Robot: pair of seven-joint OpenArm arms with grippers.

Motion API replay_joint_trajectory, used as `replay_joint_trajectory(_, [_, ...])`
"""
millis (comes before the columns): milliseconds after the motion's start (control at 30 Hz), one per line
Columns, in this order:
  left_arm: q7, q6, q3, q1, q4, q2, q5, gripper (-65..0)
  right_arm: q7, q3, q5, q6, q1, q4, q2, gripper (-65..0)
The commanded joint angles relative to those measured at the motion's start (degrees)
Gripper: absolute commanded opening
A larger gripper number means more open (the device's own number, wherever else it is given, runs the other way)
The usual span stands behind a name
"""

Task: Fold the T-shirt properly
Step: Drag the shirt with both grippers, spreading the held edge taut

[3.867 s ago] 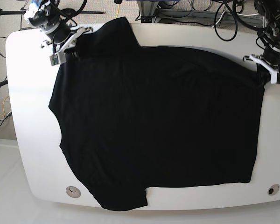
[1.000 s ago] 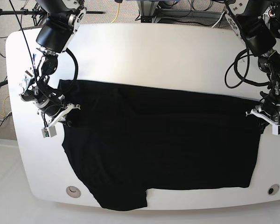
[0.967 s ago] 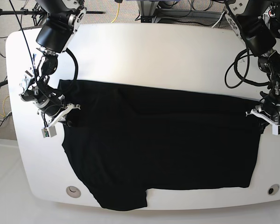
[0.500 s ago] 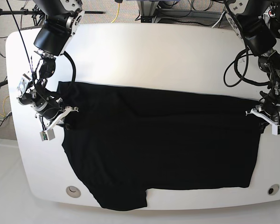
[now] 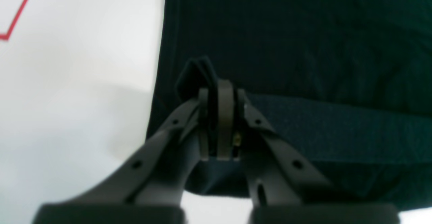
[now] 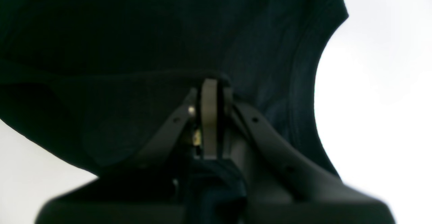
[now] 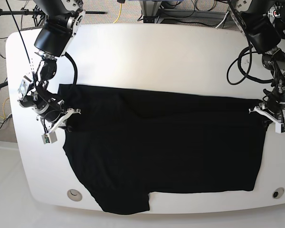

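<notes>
Left gripper (image 5: 219, 92): the grey fingers stand almost together, clamped on a pinched fold of the large plain black short-sleeved T-shirt of soft cloth (image 7: 166, 147); a peak of dark cloth rises just above the fingertips in the left wrist view. In the base view this gripper (image 7: 268, 118) sits at the garment's folded upper corner, at that view's right.

Right gripper (image 6: 210, 89): the fingers are pressed together with black cloth bunched between and beneath them. A curved ribbed hem (image 6: 303, 82) runs just beside it. In the base view it (image 7: 61, 124) holds the upper corner at that view's left.

The T-shirt lies across the middle and near part of the white rounded table (image 7: 156, 52). Its upper portion is folded over, giving a long straight edge between the two grippers. One sleeve (image 7: 123, 202) reaches the near table edge. A red line marking (image 5: 13, 18) shows on the table just beside the left gripper.
</notes>
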Motion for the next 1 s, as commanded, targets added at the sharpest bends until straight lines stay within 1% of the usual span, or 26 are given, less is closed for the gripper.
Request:
replay_joint_trajectory(0, [-1.9,0.1,-0.2,-1.1,0.8,-1.6,0.6,-51.5,2.1,0.2,-2.3,-0.1,1.7,1.5,0.5,-60.1])
replay_joint_trajectory(67, [-2.2,0.0,-0.1,-1.2,0.6,-1.8,1.3,-47.3,2.8,0.1,-4.3,-0.1,1.8,1.8,0.4,-53.3])
replay_joint_trajectory(267, [-3.6,0.1,0.3,-1.2,-0.1,-2.6,4.0,-34.2,4.8,-0.2,-9.2,-0.9,1.9,2.3,0.3,-29.6])
replay_joint_trajectory(333, [-5.1,0.3,0.5,-2.0,-1.3,-3.5,5.5,-26.2,4.9,-0.1,-9.6,-1.3,1.6,2.1,0.3,-16.9])
replay_joint_trajectory(400, [-5.5,0.5,0.8,-2.1,-1.6,-4.1,6.1,-24.5,5.0,0.0,-9.4,-1.4,1.5,2.4,0.4,-14.4])
replay_joint_trajectory(467, [-5.7,0.5,1.1,-2.2,-1.8,-4.6,6.3,-23.8,4.7,0.1,-9.1,-1.2,1.4,2.9,0.5,-13.6])
replay_joint_trajectory(600, [-5.7,0.6,1.5,-2.2,-1.3,-5.5,6.0,-22.5,4.3,0.1,-8.8,-1.2,0.7,4.5,0.8,-13.7])
replay_joint_trajectory(667, [-5.4,0.6,2.2,-2.1,0.8,-6.5,6.1,-20.8,3.6,0.4,-9.1,-1.4,-0.7,7.8,1.6,-13.5])
replay_joint_trajectory(867, [-4.7,0.4,2.8,-1.4,4.2,-6.9,5.5,-20.9,3.1,1.3,-9.4,-1.6,-4.9,13.6,1.9,-13.8])
replay_joint_trajectory(967, [-4.9,-0.5,3.3,0.7,6.4,-6.8,4.9,-21.9,2.9,1.2,-9.4,-2.0,-8.2,16.5,1.6,-14.6])
